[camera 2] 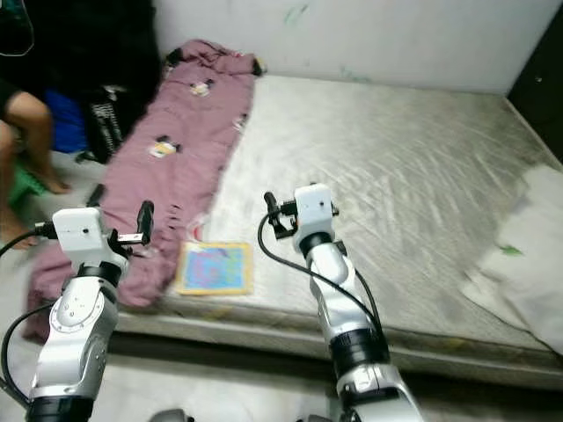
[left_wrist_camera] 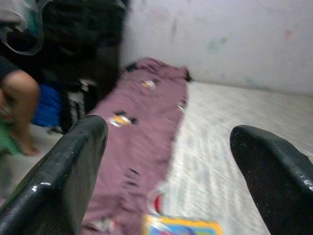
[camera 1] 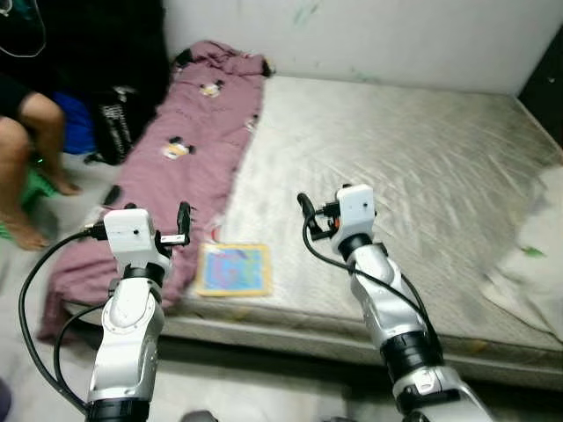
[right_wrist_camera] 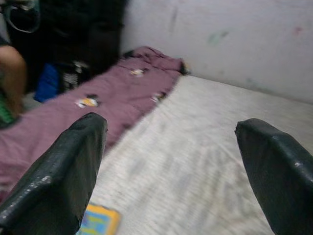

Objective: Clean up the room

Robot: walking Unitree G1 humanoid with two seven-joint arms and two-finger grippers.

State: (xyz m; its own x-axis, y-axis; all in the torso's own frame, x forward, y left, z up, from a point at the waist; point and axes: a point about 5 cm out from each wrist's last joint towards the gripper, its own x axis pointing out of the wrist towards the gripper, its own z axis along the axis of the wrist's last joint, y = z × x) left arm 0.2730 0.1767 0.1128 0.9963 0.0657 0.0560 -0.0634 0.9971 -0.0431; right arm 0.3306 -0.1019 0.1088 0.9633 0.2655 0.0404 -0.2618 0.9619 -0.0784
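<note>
Mattress (camera 1: 413,167) bare, grey, set against the white wall (camera 1: 369,35). Purple blanket (camera 1: 189,141) runs along its left edge from the far corner down to the near corner, spilling onto the floor. Colourful book (camera 1: 233,269) lies flat at the near edge, just beside the blanket. White bedding (camera 1: 537,255) bunched at the right edge. Left gripper (camera 1: 183,224) raised above the blanket's near end, fingers spread, empty. Right gripper (camera 1: 308,215) raised over the mattress, fingers spread, empty. Person's bare legs (camera 1: 26,167) at far left.
</note>
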